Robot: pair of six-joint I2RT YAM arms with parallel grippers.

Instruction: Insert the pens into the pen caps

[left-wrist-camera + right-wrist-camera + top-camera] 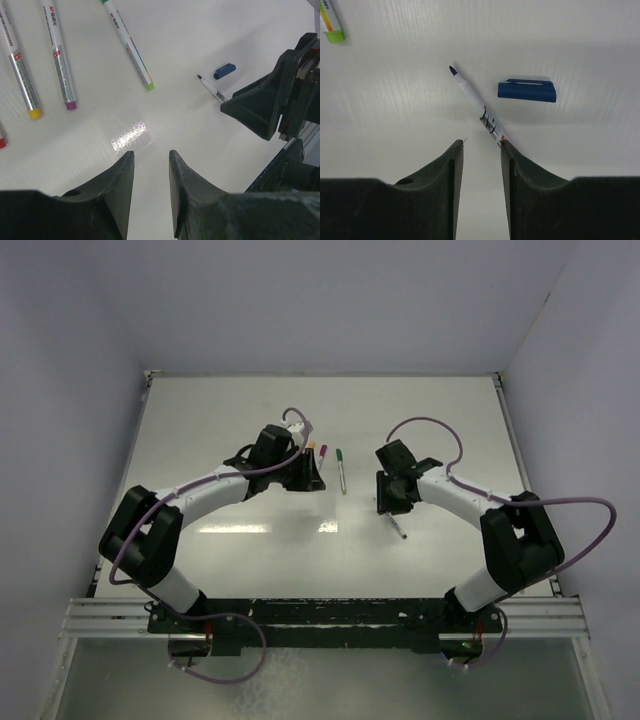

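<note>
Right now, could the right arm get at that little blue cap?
Probably yes. The blue cap lies uncovered just ahead of the open right gripper. The uncapped pen lies beside it, not touching.

The bench (pixel 210 35) is glossy white, faintly ribbed. The left claw (pixel 151 157) looks matt black plastic; the blue cap (pixel 526 91) smooth plastic.
</note>
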